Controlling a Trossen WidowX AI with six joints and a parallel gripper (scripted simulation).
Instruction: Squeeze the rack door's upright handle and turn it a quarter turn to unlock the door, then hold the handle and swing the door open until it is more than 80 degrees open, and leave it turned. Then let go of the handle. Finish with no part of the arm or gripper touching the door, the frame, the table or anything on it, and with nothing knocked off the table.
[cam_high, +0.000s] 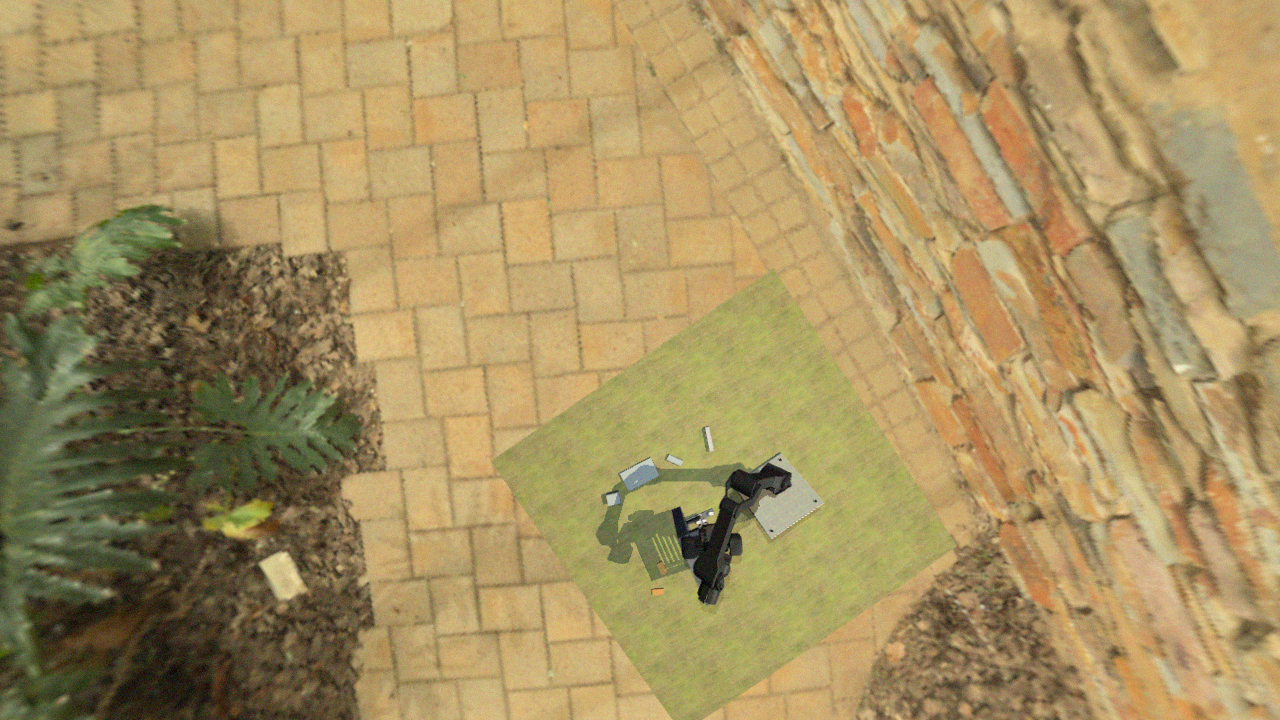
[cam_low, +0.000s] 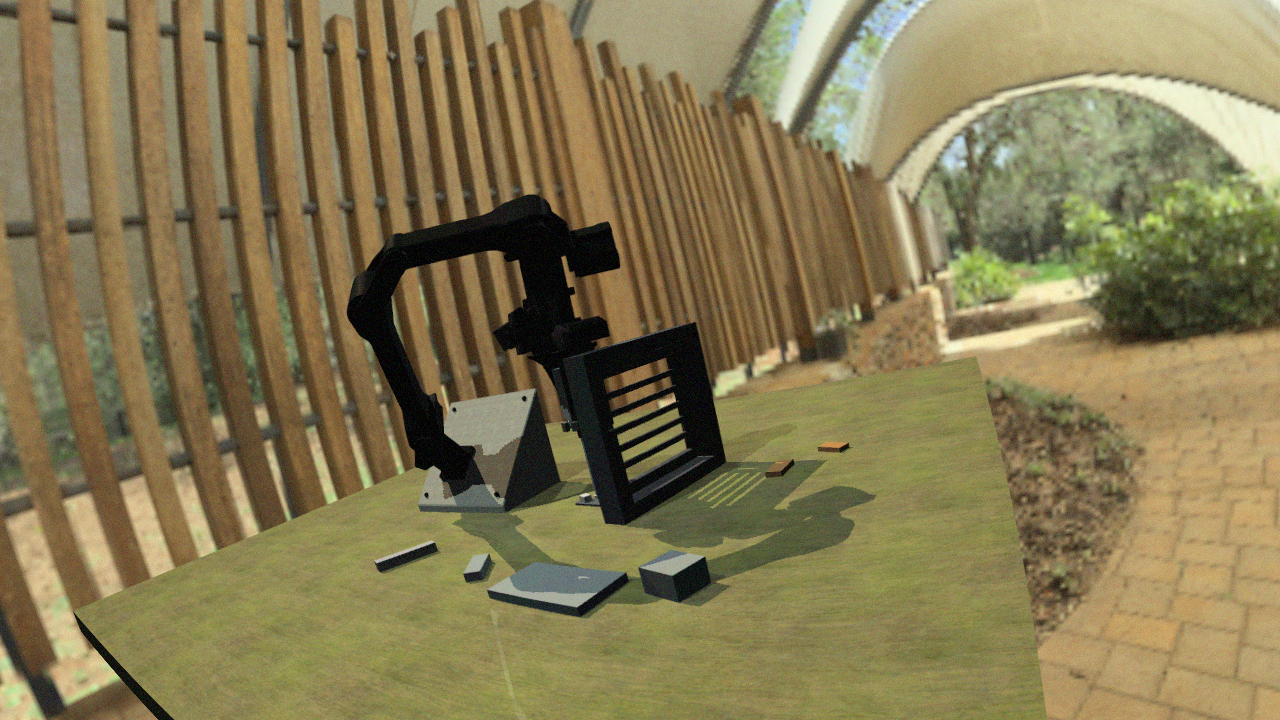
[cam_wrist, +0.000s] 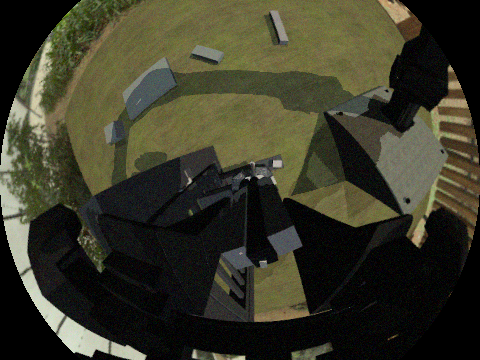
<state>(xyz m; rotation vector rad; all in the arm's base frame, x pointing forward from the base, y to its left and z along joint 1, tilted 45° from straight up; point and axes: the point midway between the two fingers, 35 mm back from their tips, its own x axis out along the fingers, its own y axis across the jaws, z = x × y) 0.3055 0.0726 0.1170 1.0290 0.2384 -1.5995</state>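
Beside the grey wedge mount (cam_high: 789, 512) (cam_low: 487, 431) (cam_wrist: 412, 170), on the green tabletop (cam_high: 626, 420) (cam_low: 805, 626) (cam_wrist: 225, 120), stands the dark rack frame (cam_low: 595, 447) (cam_wrist: 150, 195), with the door's slats (cam_low: 640, 385) showing across its opening. The door looks closed or nearly so, though the exterior view does not show the side nearest the arm. The gripper (cam_low: 568, 428) (cam_wrist: 256, 203) reaches down along that side; from above, the arm (cam_high: 717, 537) (cam_low: 447, 240) (cam_wrist: 420, 75) covers most of it. Its jaws are part open, neither pinched together nor spread to their limit. A dark upright bar (cam_wrist: 254, 215) appears between them in the wrist view, probably the handle, but contact is hard to judge in that shadow. The step in hand is most likely the work at the handle, either a release to take a fresh grip or a loosening around it, and whether the full quarter turn is made cannot be told. What the next move calls for is lining the jaws up squarely about the handle and closing firmly, finishing any turn that is lacking, then drawing the door round in an arc with the grip kept. Letting go for good should wait until the door stands well open. The wide swing could also catch the flat slab (cam_high: 638, 473) (cam_low: 556, 586) (cam_wrist: 151, 89) or the small block (cam_high: 612, 498) (cam_low: 674, 574) (cam_wrist: 114, 132), so the path needs watching.
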